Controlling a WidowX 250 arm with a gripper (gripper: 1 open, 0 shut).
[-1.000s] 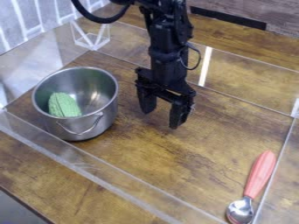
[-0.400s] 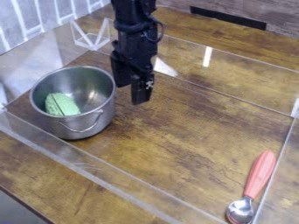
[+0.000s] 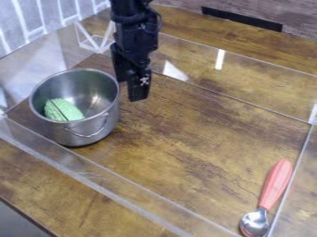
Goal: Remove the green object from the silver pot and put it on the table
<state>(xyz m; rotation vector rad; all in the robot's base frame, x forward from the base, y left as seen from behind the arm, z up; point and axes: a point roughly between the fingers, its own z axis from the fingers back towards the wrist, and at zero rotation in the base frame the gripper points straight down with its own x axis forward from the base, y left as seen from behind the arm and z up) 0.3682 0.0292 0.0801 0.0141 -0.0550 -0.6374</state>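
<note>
The silver pot [image 3: 77, 106] stands at the left of the table [image 3: 210, 139]. The green object [image 3: 62, 110] lies inside it against the left wall, partly hidden by the rim. My gripper [image 3: 133, 86] hangs pointing down just right of the pot's rim, slightly above it. Its black fingers [image 3: 143, 88] stand open with nothing between them. It touches neither the pot nor the green object.
A red-handled spoon [image 3: 269, 197] lies at the front right corner. Clear acrylic walls [image 3: 124, 190] border the tabletop on all sides. A white wire frame [image 3: 93, 35] sits behind the back left wall.
My gripper has moved left from mid-table to the pot's right rim, risen a little and rolled about its vertical axis. It stays open. The pot and green object have shifted slightly left.
</note>
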